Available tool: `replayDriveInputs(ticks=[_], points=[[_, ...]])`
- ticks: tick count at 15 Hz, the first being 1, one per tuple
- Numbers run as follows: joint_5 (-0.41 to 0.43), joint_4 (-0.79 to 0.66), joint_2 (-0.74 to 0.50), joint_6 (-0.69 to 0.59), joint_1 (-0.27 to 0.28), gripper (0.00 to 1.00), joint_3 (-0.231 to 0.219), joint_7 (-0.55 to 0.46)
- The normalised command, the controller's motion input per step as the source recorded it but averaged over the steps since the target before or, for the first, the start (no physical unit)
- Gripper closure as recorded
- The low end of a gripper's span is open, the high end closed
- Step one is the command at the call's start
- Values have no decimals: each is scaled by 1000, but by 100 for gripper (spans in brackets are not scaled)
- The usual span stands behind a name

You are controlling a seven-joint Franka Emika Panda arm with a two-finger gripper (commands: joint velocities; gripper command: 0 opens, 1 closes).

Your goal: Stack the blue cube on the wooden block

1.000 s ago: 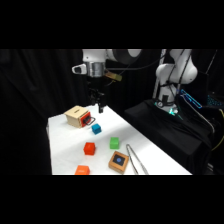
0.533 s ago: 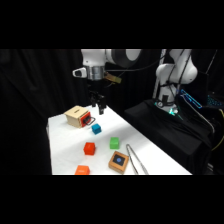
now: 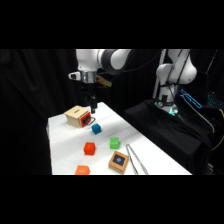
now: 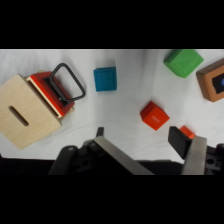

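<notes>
The blue cube (image 3: 96, 129) sits on the white table just right of the pale wooden box; in the wrist view the blue cube (image 4: 105, 79) lies ahead of the fingers, slightly left of the gap between them. Nearer the table's front stands the wooden block (image 3: 119, 161) with its dark square mark, and the wooden block (image 4: 212, 80) is cut off by the wrist view's right edge. My gripper (image 3: 93, 110) hangs above and just behind the blue cube, clear of it. The gripper (image 4: 145, 145) is open and holds nothing.
A pale wooden box (image 3: 77, 116) with a red-rimmed side and black handle (image 4: 65, 85) stands left of the blue cube. A green cube (image 3: 114, 143) and a red cube lie between it and the block; an orange cube lies left of the block. Metal tongs (image 3: 135, 159) lie beside the block.
The gripper has come down and a little to the left, closer to the blue cube and the box. The objects on the table have not moved.
</notes>
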Motion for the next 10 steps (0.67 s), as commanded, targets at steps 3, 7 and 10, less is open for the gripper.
replayDriveInputs(ticks=[3, 7, 10], points=[[91, 143, 195, 173, -101, 0, -10, -268], [132, 86, 209, 233, -94, 0, 18, -251], [145, 58, 188, 245, -113, 0, 39, -255]])
